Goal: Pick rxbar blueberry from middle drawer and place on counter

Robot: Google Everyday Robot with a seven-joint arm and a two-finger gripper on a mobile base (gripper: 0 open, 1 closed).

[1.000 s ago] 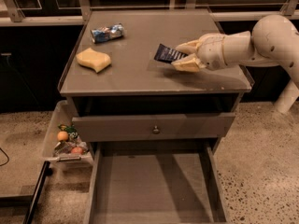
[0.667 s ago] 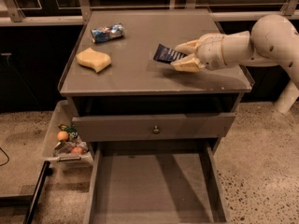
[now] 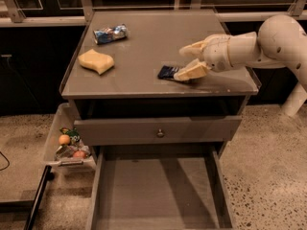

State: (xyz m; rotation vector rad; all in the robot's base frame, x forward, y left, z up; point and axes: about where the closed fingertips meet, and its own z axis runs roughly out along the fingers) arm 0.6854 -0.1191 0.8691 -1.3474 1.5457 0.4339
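We judge the placing step nearly done: the rxbar blueberry (image 3: 168, 72) lies flat on the counter (image 3: 144, 13), near its front edge and right of centre; the gripper (image 3: 180, 63) sits at the bar's right end with its fingers spread apart, grasping nothing, though the lower finger overlaps the wrapper; to finish well we lift straight up and away to the right, so the finger does not drag the bar toward the near edge; the middle drawer (image 3: 158, 195) stands open and bare below; a yellow sponge (image 3: 96, 61) and a foil snack packet (image 3: 110, 33) lie well apart to the left, and nothing blocks the retreat.
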